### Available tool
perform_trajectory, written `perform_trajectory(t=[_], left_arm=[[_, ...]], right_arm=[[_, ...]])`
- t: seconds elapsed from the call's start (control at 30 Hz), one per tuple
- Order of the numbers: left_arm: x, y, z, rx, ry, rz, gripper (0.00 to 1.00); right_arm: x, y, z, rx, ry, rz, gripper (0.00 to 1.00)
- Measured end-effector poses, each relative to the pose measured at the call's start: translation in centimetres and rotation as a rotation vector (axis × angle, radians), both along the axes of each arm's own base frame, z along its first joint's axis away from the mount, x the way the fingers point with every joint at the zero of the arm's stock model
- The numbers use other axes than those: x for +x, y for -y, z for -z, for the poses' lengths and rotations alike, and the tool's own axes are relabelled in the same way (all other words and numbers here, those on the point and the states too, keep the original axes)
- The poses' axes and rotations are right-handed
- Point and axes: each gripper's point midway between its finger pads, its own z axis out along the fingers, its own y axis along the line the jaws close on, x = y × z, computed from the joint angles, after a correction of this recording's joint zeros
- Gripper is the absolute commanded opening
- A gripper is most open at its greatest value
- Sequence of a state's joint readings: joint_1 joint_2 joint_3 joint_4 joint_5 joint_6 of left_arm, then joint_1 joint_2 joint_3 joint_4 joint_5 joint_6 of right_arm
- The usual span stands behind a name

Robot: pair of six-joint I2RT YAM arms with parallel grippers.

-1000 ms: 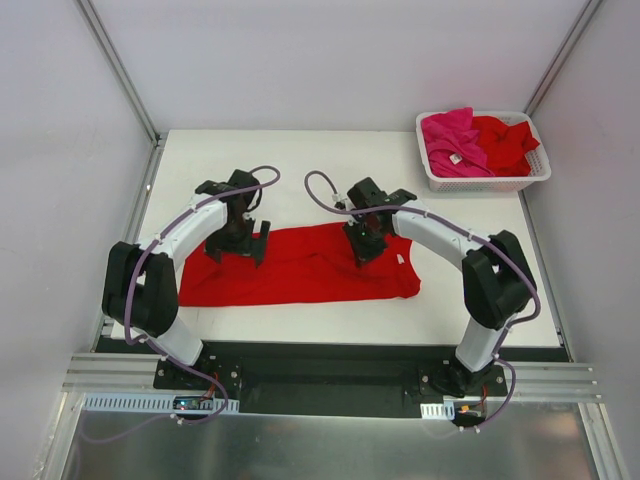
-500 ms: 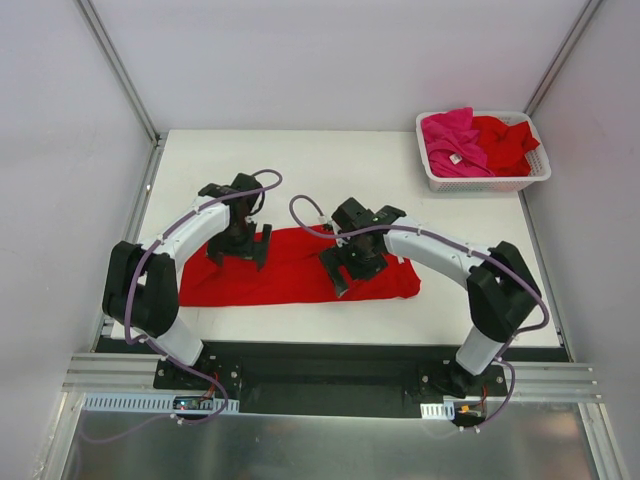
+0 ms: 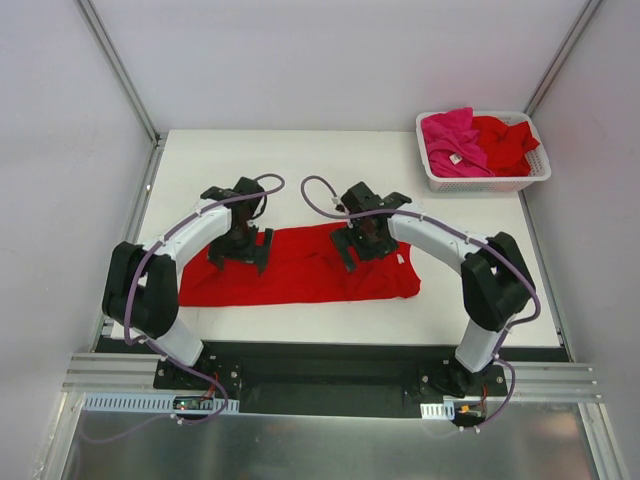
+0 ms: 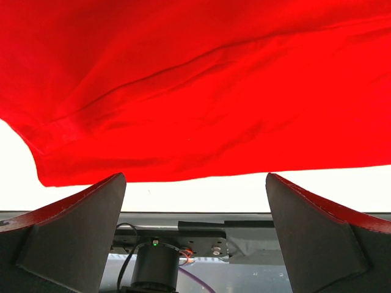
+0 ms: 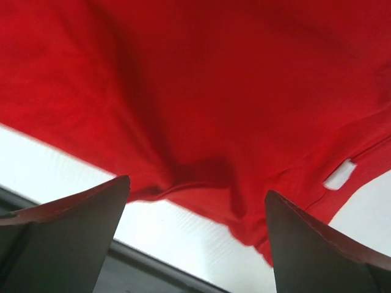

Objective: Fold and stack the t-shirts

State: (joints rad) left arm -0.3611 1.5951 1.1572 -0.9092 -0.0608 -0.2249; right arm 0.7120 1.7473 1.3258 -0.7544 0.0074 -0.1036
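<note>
as the red t-shirt (image 3: 300,275) lies flat, left fingers (image 4: 73,229) and right fingers (image 5: 67,229) gape empty.

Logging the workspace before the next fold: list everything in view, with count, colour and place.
red t-shirt: one, bright red, lying flat across the middle of the table
pink t-shirt: one, magenta-pink, left part of the basket
crumpled red cloth: number unclear, red, right part of the basket
basket: one, white, slotted, far right corner
table: one, white
left gripper: one, black, open, over the shirt's left part
right gripper: one, black, open, over its right part
</note>
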Motion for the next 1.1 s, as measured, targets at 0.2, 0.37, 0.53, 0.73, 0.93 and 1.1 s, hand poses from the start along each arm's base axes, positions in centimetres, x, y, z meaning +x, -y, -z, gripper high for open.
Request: perform_trajectory(t=[0.2,0.37,0.53,0.73,0.93,1.1], left_arm=[[-0.5,-0.2,-0.2,-0.002,0.008,0.000,0.99],[-0.7,-0.3,0.0,-0.001,0.004,0.000,0.99],[-0.7,-0.3,0.1,0.000,0.003,0.000,0.99],[-0.7,-0.3,0.1,0.000,0.003,0.000,0.99],[-1.0,-0.4,0.3,0.003,-0.005,0.000,0.99],[-1.0,-0.4,0.3,0.003,-0.005,0.000,0.99]], right_arm=[[2.4,2.3,1.2,-0.045,-0.010,0.082,0.96],[2.5,2.5,1.1,-0.053,-0.007,0.095,0.99],[2.0,2.7,0.9,-0.051,-0.015,0.111,0.76],[0.5,3.2,0.1,-0.042,-0.011,0.120,0.46],[-0.7,3.1,0.6,-0.055,-0.025,0.104,0.46],[-1.5,3.1,1.2,-0.069,-0.039,0.087,0.46]])
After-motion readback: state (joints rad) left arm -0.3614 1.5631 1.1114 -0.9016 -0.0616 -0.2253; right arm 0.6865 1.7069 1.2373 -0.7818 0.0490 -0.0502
